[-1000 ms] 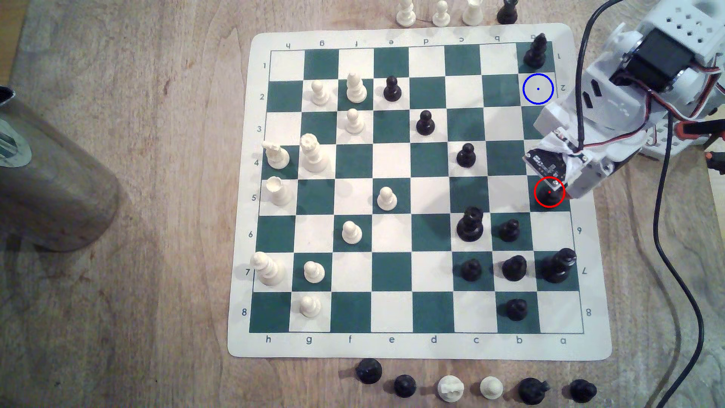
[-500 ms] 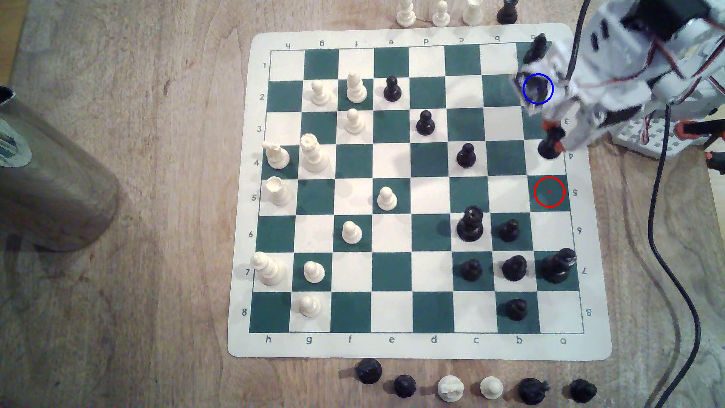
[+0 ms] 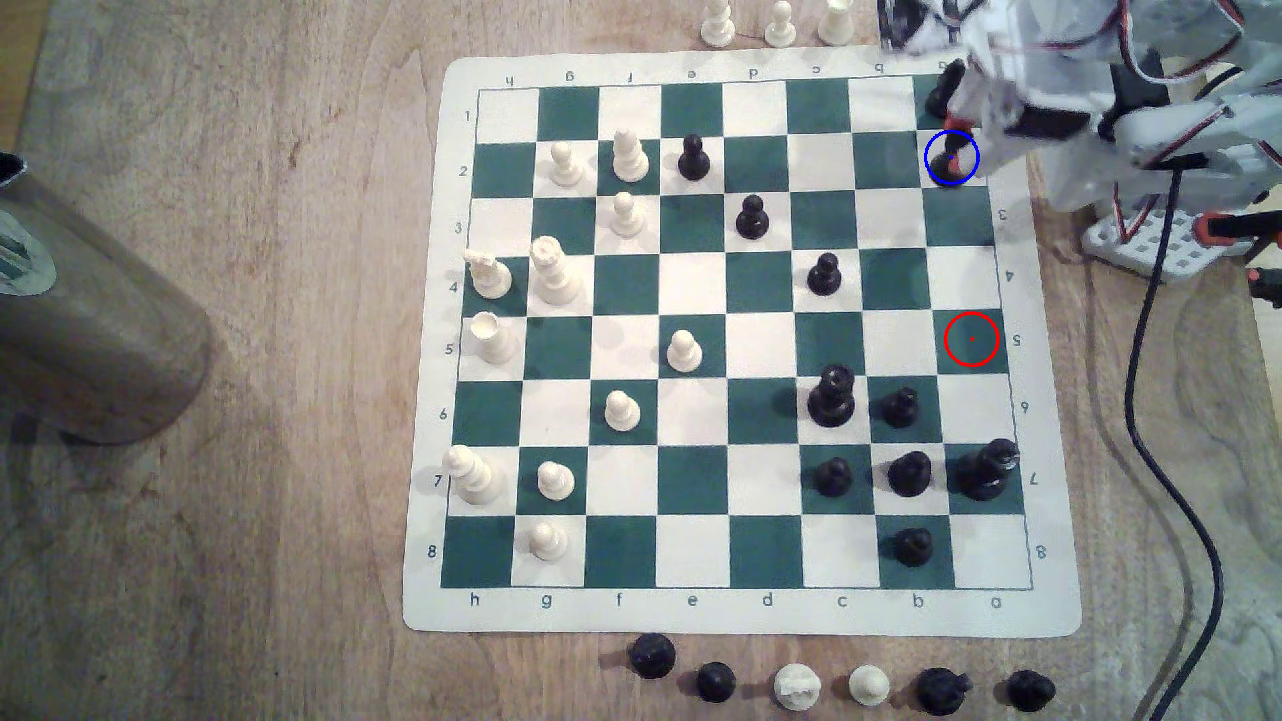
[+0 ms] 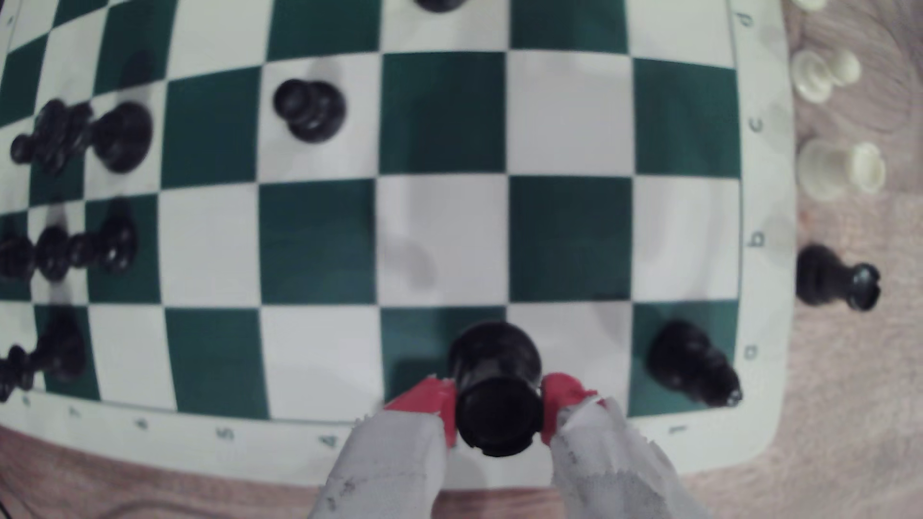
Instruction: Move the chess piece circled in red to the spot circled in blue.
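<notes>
Wrist view shows the pincer [image 4: 499,406] closed on the black chess piece [image 4: 497,394], its red fingertips [image 4: 424,399] pressing either side, over the blue-circled square [image 3: 933,142] at the board's [image 3: 735,613] far right.

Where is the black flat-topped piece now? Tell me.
The black flat-topped piece is inside the blue circle at the exterior view's upper right, clamped in the gripper.

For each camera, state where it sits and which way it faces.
Exterior view: overhead, looking down on the whole board; the arm enters from its upper right.
Wrist view: on the wrist, looking down past the red-tipped gripper, jaws shut on the black piece.
Shared: the same piece at the blue-circled square, beside a taller black piece.
</notes>
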